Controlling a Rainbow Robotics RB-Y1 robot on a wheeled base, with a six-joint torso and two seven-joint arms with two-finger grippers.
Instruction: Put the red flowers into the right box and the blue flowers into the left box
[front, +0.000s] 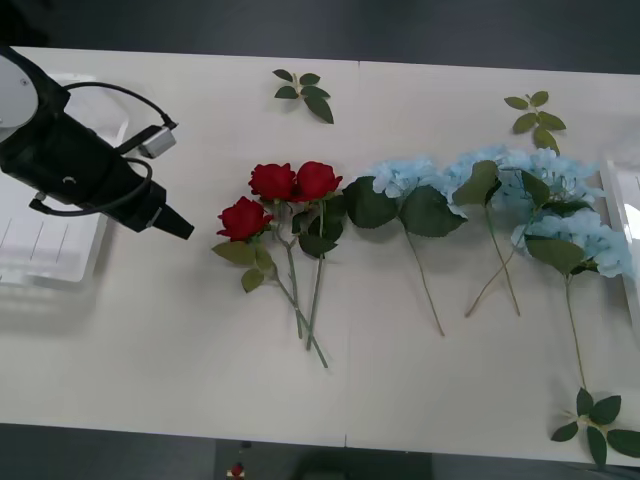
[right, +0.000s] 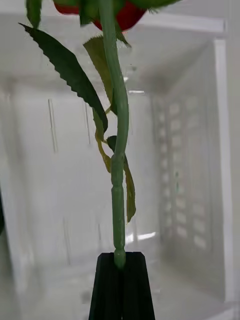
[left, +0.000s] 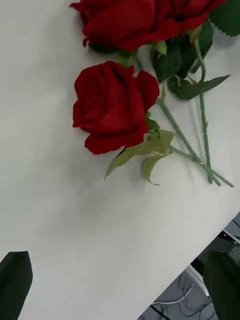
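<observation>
The left arm's black body covers much of the left box (front: 50, 255) in the front view. The right box (front: 622, 200) is cut off at the picture's edge, only its rim seen. In the right wrist view, the bloom of the held red flower (right: 117, 150) is cropped.

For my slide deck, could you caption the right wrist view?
Right gripper shut on a red flower's stem, held over a white ribbed-wall box.

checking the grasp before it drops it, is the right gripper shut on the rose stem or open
Shut. On the right gripper both black fingers press together around the green stem of the red flower.
</observation>
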